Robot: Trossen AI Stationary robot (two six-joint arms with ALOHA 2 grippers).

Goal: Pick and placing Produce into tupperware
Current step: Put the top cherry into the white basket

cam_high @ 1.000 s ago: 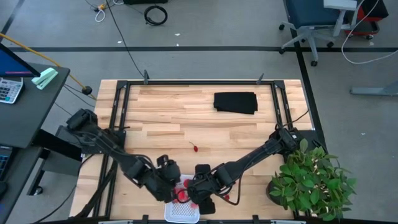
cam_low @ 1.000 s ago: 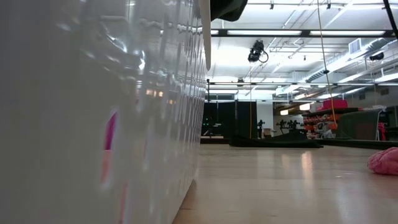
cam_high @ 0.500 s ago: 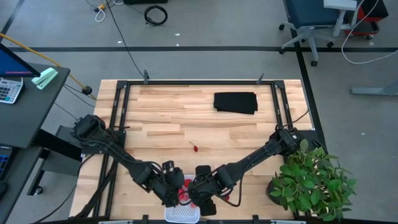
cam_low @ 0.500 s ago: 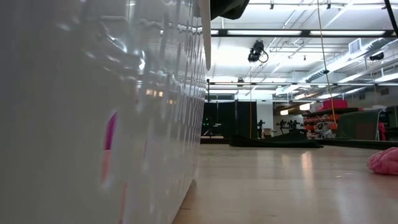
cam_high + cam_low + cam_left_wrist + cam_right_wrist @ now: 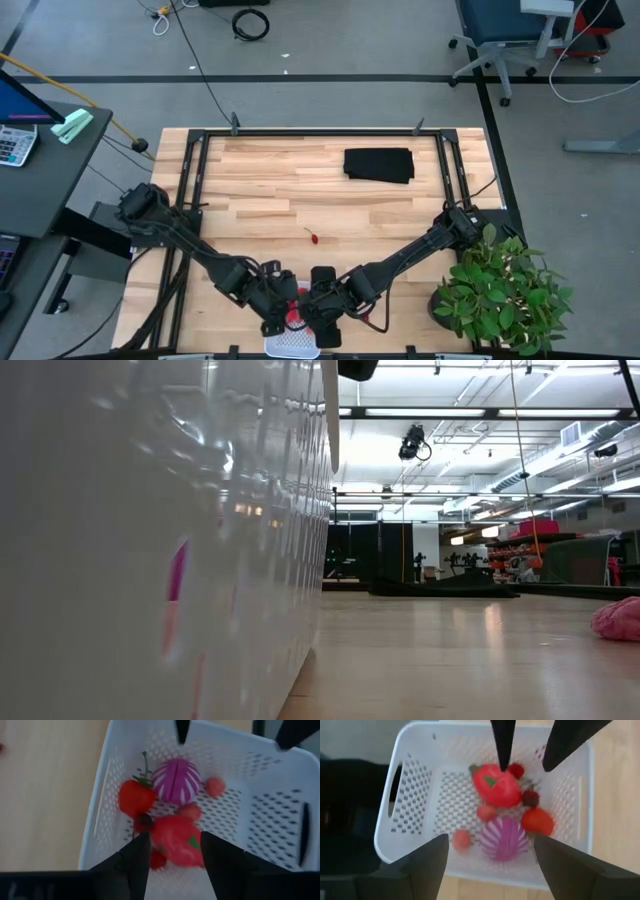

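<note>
- High view: both grippers meet over the white tub (image 5: 292, 343) at the table's (image 5: 260, 190) near edge, about midway along it. The left gripper (image 5: 279, 315) hangs over the tub's left part, the right gripper (image 5: 318, 322) over its right part; red produce shows between them. One small red piece (image 5: 316, 238) lies alone near the table's centre, well apart from both grippers, towards the far edge. A black cloth (image 5: 379, 165) lies near the far edge; a plant (image 5: 500, 285) stands on the near right corner.
- Low view: the tub's wall (image 5: 150, 540) fills the left side, with a pink shape showing faintly through it. A pink object (image 5: 617, 618) rests on the table at the right; what it is cannot be told.
- Left wrist view: the left gripper (image 5: 172, 851) is spread and empty, directly above the large red piece (image 5: 177, 839) in the tub. The purple striped piece (image 5: 175, 781), a red strawberry-like piece (image 5: 136, 798) and smaller red pieces lie beside it.
- Right wrist view: the right gripper (image 5: 488, 851) is spread wide and empty over the same heap.
- Judgement: the stray piece lies about equally far from either gripper, so either arm could take it.
</note>
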